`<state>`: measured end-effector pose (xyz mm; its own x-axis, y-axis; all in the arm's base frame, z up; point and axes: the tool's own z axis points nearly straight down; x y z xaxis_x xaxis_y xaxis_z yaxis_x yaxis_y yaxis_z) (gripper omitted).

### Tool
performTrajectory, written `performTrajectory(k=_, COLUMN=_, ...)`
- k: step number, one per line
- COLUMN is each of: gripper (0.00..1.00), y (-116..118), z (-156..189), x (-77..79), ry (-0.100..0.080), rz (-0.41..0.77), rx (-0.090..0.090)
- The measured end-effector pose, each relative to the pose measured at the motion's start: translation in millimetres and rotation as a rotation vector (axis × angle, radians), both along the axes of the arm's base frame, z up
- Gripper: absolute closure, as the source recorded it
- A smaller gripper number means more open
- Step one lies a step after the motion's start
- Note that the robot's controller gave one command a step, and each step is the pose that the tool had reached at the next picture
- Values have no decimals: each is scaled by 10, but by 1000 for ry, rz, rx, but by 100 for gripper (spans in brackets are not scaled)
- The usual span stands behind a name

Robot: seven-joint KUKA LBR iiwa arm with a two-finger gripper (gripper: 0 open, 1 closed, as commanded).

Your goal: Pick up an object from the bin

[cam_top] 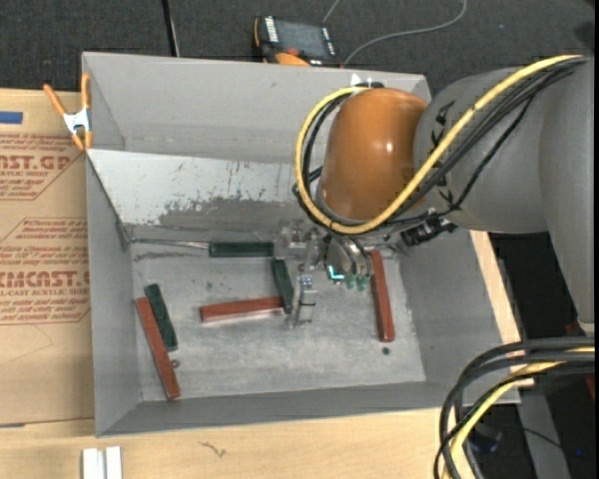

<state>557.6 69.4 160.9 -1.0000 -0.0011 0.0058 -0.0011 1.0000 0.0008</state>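
Camera view: gripper (301, 305) is hanging over red stick's (242, 311) right end
Jaws: not showing whether released or clenched

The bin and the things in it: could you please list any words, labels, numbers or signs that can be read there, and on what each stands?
None: no text can be read in the bin.
The red bar in the middle, the dark green bar behind it and the gripper show no legible lettering.

Grey bin (280, 362); red sticks (242, 311), green sticks (161, 315)
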Motion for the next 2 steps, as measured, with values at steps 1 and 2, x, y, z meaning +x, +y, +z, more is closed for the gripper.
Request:
performTrajectory(k=1, gripper=0, y=201, z=-938, x=268, ry=-3, rz=212, rx=1)
performTrajectory(k=2, gripper=100, y=201, z=-904, x=283, ry=-7, rz=211, rx=1)
